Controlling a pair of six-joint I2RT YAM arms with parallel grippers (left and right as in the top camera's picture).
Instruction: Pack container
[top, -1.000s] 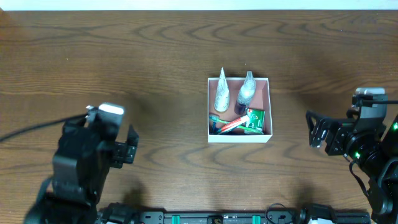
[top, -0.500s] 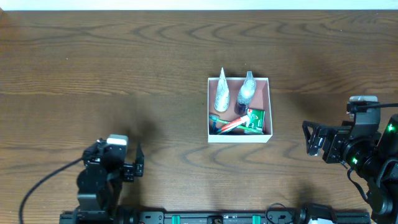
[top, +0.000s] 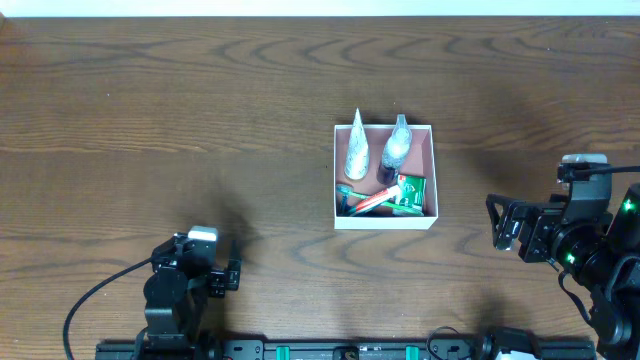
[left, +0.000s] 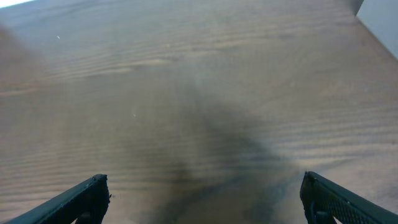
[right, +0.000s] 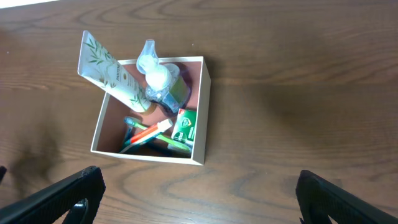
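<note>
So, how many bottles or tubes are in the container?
2. The white tube leans at the far left of the container; the clear bottle stands just right of it. A smaller one could lie hidden under the toothbrushes and green box.

The container (top: 385, 224) sits on the table (top: 200, 100), a little right of centre. Inside it, a tube (top: 355, 148) and a bottle (top: 395, 150) lean against the far wall, the tube to the left. Toothbrushes (top: 365, 203) lie across the near half, with a small packet (top: 410, 193) just to their right. The left gripper (top: 234, 276) is at the near left, well apart from the container. The right gripper (top: 497, 222) is near the container's right side.
</note>
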